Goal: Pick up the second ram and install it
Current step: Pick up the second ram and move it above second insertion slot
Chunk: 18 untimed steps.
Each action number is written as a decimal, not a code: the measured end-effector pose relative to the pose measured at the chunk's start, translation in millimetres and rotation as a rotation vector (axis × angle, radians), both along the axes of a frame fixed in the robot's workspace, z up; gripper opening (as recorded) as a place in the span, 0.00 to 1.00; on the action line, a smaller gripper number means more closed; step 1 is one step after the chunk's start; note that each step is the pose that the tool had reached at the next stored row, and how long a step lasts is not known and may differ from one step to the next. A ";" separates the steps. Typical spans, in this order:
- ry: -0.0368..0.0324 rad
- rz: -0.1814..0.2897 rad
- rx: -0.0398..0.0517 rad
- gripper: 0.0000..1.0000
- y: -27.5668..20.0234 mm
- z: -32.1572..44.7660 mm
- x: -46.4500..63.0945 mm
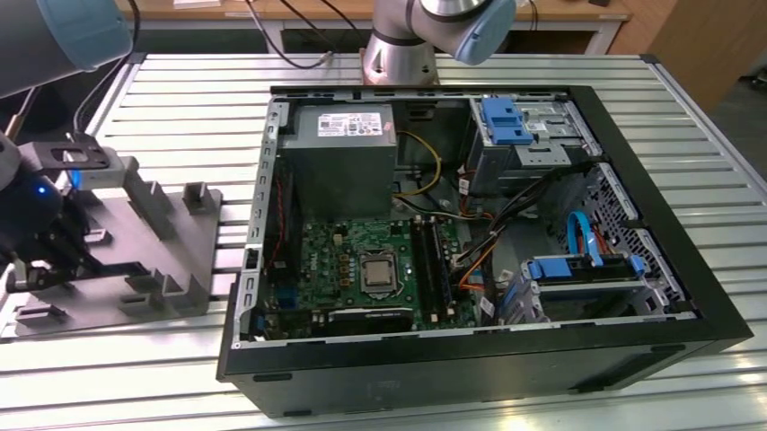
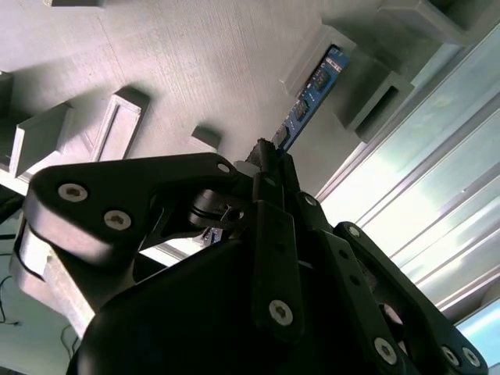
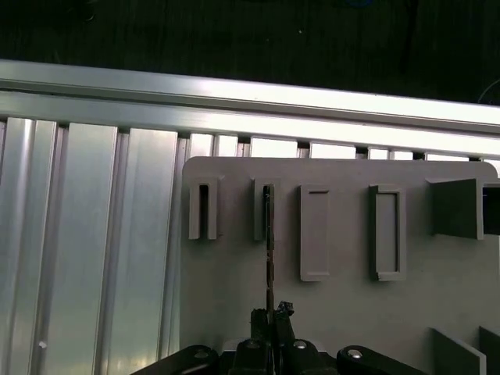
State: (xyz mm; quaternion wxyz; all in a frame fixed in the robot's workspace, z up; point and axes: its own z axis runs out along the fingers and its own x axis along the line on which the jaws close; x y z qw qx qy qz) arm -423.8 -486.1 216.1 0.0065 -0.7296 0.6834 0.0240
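My gripper is down over the grey moulded plastic fixture tray, and my two black fingertips are drawn almost fully together. Between them I pinch the middle of the second ram, a long, thin, flat memory stick. In the first wrist view I see it edge-on as a narrow dark line running straight away from my fingertips. In the second wrist view its flat face shows bluish, with a row of small dark chips.

The stick stands on its long edge above the tray floor. Its far end sits inside one of the narrow slotted grey holders that rise from the tray, beside another holder of the same shape. I cannot tell whether its lower edge rests on the tray or hangs just clear of it.

In the exterior view the tray lies on the ribbed aluminium table, towards the exterior view's left. To the right of the tray is the open black computer case. Inside the case lies the green motherboard with its long black plastic slots, well apart from my gripper and the stick.
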 end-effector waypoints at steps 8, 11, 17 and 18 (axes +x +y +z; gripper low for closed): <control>0.0001 0.000 0.0000 0.14 0.0 7.9 0.0; 0.0000 0.000 0.0000 0.14 0.0 10.2 0.0; 0.0000 0.000 0.0000 0.14 0.0 15.6 0.0; 0.0000 0.000 0.0000 0.14 0.0 16.3 0.0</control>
